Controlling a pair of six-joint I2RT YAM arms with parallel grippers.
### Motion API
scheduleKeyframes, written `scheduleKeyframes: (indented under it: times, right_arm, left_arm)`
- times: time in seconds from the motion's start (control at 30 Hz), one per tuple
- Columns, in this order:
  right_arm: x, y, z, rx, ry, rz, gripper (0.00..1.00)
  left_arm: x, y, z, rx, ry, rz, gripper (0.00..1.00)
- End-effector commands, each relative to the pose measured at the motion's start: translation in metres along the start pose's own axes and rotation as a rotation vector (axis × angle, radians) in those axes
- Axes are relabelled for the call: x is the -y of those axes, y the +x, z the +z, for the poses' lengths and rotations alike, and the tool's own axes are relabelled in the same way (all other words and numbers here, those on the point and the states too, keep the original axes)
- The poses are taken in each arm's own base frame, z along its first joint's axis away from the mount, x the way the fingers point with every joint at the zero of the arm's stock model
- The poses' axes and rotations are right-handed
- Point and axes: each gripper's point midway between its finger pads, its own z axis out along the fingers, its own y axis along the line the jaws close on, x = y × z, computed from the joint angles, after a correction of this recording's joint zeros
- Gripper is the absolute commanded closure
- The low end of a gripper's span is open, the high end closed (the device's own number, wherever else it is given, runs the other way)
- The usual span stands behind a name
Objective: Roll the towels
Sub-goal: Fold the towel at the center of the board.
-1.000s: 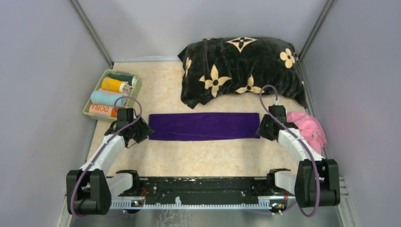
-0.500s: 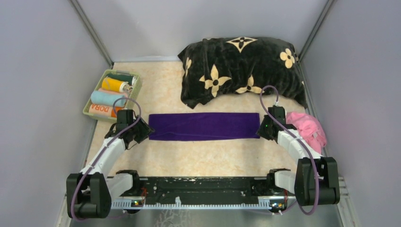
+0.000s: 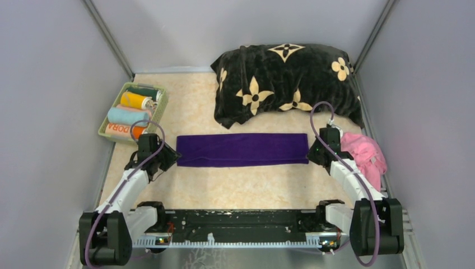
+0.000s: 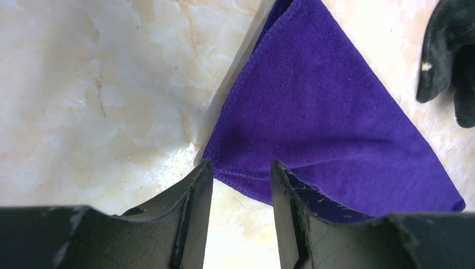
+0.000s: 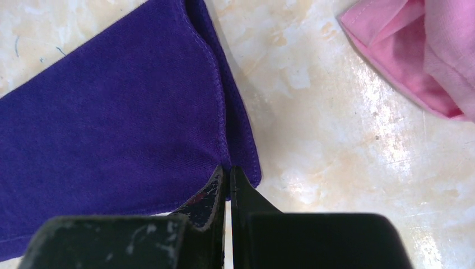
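A dark purple towel (image 3: 242, 149) lies flat as a long folded strip across the middle of the table. My left gripper (image 3: 167, 158) is at its left end. In the left wrist view, that gripper (image 4: 240, 166) is open, its jaws straddling the near corner of the purple towel (image 4: 325, 112). My right gripper (image 3: 311, 154) is at the right end. In the right wrist view, it (image 5: 227, 170) is shut, pinching the near right corner of the purple towel (image 5: 112, 112). A crumpled pink towel (image 3: 365, 155) (image 5: 425, 50) lies just right of it.
A green basket (image 3: 102, 133) at the left wall holds rolled towels: yellow (image 3: 133, 100), light blue (image 3: 124, 116), orange (image 3: 120, 130) and dark green (image 3: 144, 91). The big black flowered cushion (image 3: 285, 78) (image 4: 453, 56) lies behind the strip. Grey walls close in both sides.
My right gripper has closed onto the purple towel's right corner. The left gripper has narrowed slightly and shifted a little toward the towel's left end.
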Motion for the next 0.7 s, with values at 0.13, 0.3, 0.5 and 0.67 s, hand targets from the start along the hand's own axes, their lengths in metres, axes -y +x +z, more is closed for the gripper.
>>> scheduleKeyframes:
  times: [0.13, 0.3, 0.5, 0.67]
  right_arm:
    - [-0.001, -0.006, 0.003, 0.044, -0.014, 0.021, 1.0]
    - [-0.002, -0.005, 0.004, 0.041, -0.019, 0.019, 1.0]
    - [-0.001, -0.005, 0.004, 0.041, -0.015, 0.017, 1.0]
    - [0.003, -0.011, 0.001, 0.059, 0.012, 0.009, 1.0]
  left_arm:
    - [0.001, -0.006, 0.013, 0.01, -0.019, -0.022, 0.55]
    - [-0.007, -0.002, 0.02, 0.006, -0.043, -0.024, 0.55]
    - [-0.005, -0.005, 0.025, 0.008, -0.039, -0.022, 0.65]
    - [-0.004, -0.011, 0.022, 0.023, -0.058, -0.011, 0.85]
